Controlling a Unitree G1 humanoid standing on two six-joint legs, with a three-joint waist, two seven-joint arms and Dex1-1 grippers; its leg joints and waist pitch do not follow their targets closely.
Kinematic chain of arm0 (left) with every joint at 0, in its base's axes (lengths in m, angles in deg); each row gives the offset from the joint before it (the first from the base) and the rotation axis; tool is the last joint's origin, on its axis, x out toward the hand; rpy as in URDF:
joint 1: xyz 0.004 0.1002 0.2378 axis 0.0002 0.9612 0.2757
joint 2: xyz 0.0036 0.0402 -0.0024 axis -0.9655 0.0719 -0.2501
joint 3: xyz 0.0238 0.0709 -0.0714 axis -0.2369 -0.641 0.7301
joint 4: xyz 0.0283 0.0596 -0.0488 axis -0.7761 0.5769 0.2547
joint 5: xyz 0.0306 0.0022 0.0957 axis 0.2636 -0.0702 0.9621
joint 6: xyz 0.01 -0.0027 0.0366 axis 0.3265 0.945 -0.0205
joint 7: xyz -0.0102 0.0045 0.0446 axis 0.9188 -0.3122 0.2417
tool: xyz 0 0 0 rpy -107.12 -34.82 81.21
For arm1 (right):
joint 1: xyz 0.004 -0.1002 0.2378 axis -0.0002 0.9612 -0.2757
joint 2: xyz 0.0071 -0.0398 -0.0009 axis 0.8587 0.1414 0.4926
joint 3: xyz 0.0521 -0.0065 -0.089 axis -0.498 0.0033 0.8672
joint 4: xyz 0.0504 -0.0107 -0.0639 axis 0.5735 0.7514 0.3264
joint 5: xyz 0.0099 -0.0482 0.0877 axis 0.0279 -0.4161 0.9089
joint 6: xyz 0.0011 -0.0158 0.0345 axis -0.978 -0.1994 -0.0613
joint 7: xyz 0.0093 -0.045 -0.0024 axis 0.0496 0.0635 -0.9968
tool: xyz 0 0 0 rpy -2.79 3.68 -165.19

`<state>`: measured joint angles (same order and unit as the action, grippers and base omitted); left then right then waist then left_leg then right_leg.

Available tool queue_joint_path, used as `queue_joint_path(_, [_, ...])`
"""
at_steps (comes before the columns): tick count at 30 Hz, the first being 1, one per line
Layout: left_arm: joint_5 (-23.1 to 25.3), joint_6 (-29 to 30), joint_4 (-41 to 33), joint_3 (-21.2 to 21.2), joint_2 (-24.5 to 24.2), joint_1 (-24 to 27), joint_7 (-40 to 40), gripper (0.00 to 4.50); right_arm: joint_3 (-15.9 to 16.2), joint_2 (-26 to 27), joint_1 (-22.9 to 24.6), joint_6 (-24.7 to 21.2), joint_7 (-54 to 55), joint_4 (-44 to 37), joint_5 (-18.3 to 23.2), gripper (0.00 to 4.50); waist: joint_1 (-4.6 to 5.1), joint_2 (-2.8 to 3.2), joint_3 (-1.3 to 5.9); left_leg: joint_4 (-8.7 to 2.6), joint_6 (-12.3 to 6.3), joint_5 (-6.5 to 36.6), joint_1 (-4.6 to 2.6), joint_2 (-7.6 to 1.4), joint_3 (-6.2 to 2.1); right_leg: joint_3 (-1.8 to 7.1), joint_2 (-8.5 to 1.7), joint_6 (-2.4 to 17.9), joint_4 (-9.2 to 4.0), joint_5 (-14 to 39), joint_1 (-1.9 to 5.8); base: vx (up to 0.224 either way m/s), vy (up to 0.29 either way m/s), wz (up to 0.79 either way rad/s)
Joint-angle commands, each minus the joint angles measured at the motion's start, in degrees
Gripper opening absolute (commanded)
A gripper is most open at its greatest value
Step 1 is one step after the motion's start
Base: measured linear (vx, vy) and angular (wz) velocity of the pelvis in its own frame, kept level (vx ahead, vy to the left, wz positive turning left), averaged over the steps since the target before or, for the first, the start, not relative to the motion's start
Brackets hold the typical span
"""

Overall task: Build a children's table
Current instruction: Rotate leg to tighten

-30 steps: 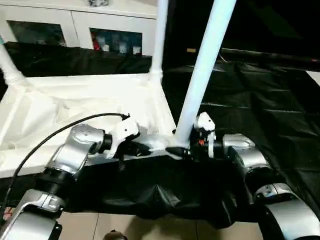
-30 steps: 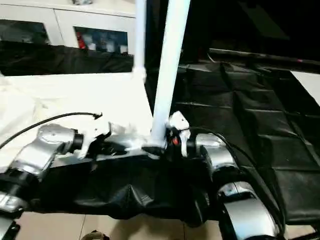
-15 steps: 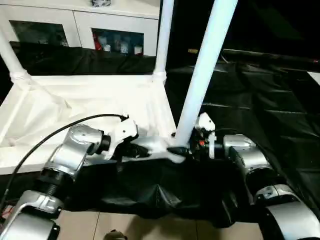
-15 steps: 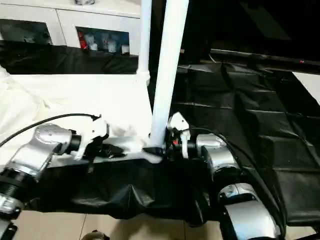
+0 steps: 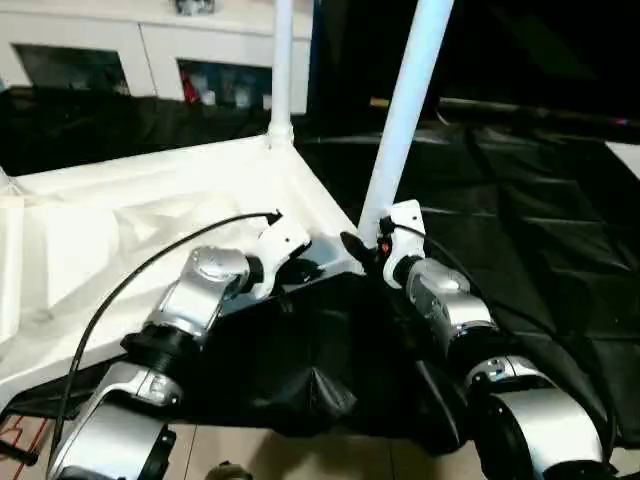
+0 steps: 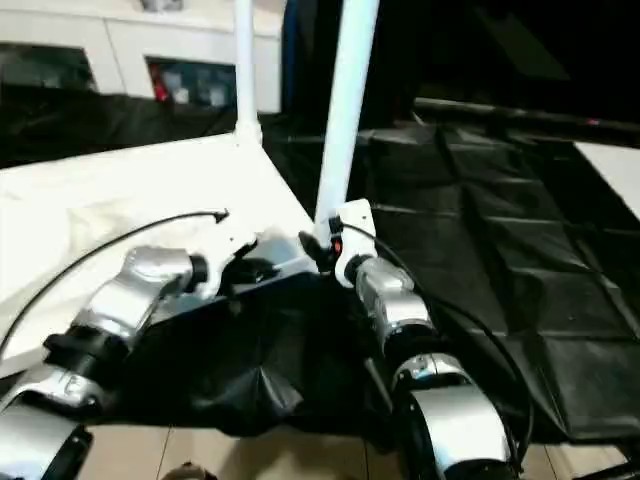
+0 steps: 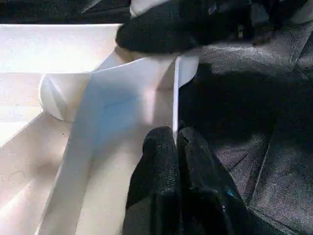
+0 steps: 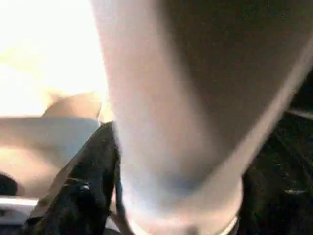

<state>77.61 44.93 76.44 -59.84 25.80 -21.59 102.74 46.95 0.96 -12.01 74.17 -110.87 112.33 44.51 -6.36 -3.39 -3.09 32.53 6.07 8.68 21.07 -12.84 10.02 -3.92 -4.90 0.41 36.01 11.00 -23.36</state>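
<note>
The children's table lies upside down: its white top (image 5: pixel 120 230) shows its ribbed underside. One white leg (image 5: pixel 281 70) stands in the far corner socket, another leg (image 5: pixel 408 110) in the near right corner. My left gripper (image 7: pixel 175 139) is shut on the thin rim (image 7: pixel 174 98) of the top, close to that near corner. At the foot of the near leg my right gripper (image 5: pixel 368 243) is closed around the tube. One black finger (image 8: pixel 83 186) lies against the leg's side; the other finger is hidden behind the leg.
A white cabinet with glass doors (image 5: pixel 90 50) stands at the back. A black sheet (image 5: pixel 540 200) covers the work surface under and to the right of the table. Bare floor tiles (image 5: pixel 300 450) show close to me. A black cable (image 5: pixel 150 265) arcs over my left forearm.
The table's near right corner has swung away from me, and the far leg has shifted left. Both grippers went forward with it. The right jaws have closed in on the leg.
</note>
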Motion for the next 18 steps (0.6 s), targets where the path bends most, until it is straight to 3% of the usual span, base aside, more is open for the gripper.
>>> queue_joint_path(1, [-1.6, -2.8, -3.5, -0.7, 2.9, -1.8, 0.8, 0.0, 4.8, 2.6, 0.3, 0.2, -4.0, 1.8, -2.1, 3.51, 0.17, 0.51, 3.81, -3.54, -0.08, 13.7, -0.55, -0.22, 0.39, 2.37, -2.8, 10.7, -4.42, 10.0, 2.76, 0.0, 0.0, 0.0])
queue_joint_path(6, [-3.2, -4.7, -6.0, -1.8, 0.2, 0.3, 6.5, 0.0, 5.3, -0.2, 0.6, 1.1, -14.0, -0.2, -0.9, 3.88, 0.22, 0.44, 3.79, -3.6, -0.56, 14.7, -0.4, -0.36, 0.27, 2.38, -2.91, 10.4, -4.53, 11.3, 2.93, 0.0, 0.0, 0.0])
queue_joint_path(8, [-4.3, -5.0, -7.7, -2.2, -1.6, 1.7, 10.2, 0.0, 6.8, -2.9, 1.9, 2.0, -24.6, -2.5, -0.2, 3.88, 0.28, 0.36, 3.93, -3.4, -1.59, 13.4, -0.28, -0.44, 0.31, 2.37, -2.88, 11.2, -4.27, 8.6, 3.18, 0.0, 0.0, 0.0])
queue_joint_path(11, [-4.9, -5.3, -8.3, -2.2, -2.5, 2.2, 12.0, 0.0, 7.7, -4.5, 2.7, 3.2, -29.5, -3.6, -0.2, 3.88, 0.18, 0.44, 3.97, -3.18, -2.95, 11.0, -0.35, -0.4, 0.48, 2.35, -2.65, 12.8, -3.83, 4.2, 3.13, 0.0, 0.0, 0.0])
queue_joint_path(18, [-6.1, -6.7, -9.6, -2.8, -7.2, 3.6, 21.5, 0.0, 9.4, -10.5, 4.6, 2.4, -47.0, -7.5, 1.9, 3.88, -0.42, 0.56, 3.77, -3.26, -2.69, 13.8, -0.55, -0.75, 0.54, 2.25, -2.72, 13.3, -4.05, 8.3, 3.04, 0.0, 0.0, 0.0])
